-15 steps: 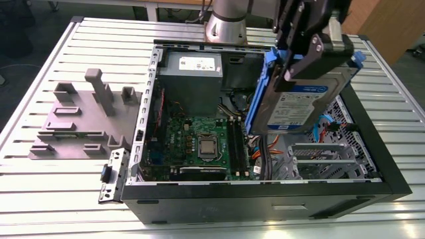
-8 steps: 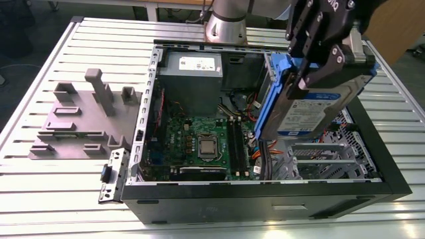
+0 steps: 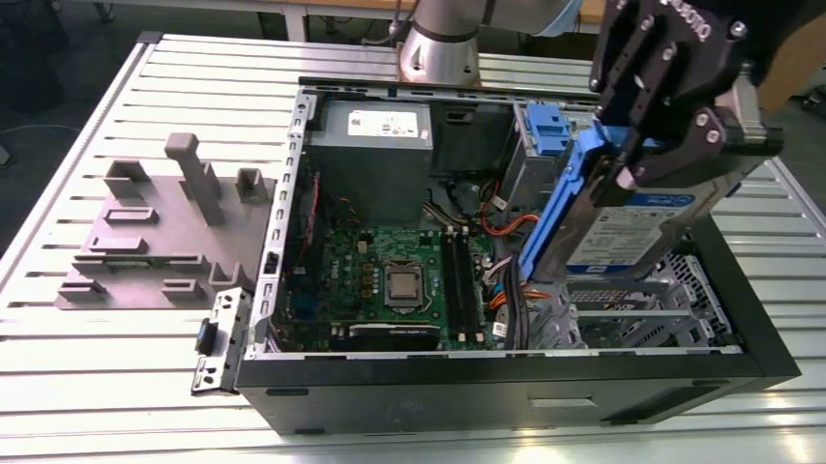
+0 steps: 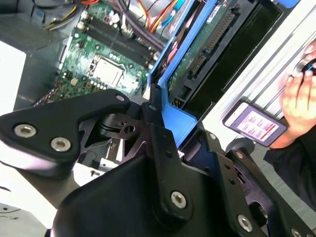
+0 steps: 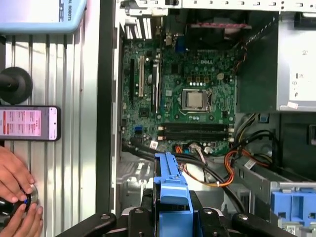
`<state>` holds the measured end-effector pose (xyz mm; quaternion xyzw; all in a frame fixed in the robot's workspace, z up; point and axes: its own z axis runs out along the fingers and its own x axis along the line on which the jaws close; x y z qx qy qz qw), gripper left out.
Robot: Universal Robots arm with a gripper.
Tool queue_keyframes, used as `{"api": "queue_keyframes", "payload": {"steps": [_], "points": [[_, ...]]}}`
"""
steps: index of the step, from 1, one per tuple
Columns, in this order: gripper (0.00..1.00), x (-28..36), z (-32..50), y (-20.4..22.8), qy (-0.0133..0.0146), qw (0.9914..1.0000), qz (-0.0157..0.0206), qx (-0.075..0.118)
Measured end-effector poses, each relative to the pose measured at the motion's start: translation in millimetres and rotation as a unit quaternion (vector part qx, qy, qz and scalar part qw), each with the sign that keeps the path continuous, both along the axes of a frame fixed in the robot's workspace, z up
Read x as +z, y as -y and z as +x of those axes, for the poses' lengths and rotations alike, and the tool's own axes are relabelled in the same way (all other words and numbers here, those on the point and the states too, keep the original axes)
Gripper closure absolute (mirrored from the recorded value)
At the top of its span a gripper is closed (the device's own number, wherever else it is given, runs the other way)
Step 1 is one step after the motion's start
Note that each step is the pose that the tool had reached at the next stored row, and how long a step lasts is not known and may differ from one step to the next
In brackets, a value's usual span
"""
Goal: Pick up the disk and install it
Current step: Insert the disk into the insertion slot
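gripper clamped on top end of disk. Disk hangs steeply tilted, long axis near vertical. Its lower end sits inside the open computer case at the exterior view's right, just above the drive cage. Contact with the cage: can't tell. Gripper points straight down.

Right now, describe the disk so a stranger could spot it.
Find the open computer case on the slatted table. Above its end at the exterior view's right, black fingers clamp the disk, tilted. Unlike the grey power supply box inside, it is silver, edged by blue rails, with a white-and-blue label.
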<state>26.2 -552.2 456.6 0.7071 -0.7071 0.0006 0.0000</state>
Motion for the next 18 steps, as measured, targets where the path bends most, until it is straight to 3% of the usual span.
{"api": "queue_keyframes", "payload": {"steps": [5, 18], "points": [[0.63, -1.6, 14.4, 1.5, 0.0, 1.0, 0.0, 0.0], [0.63, -6.5, 34.1, 8.6, 0.0, 1.0, 0.0, 0.0]]}}
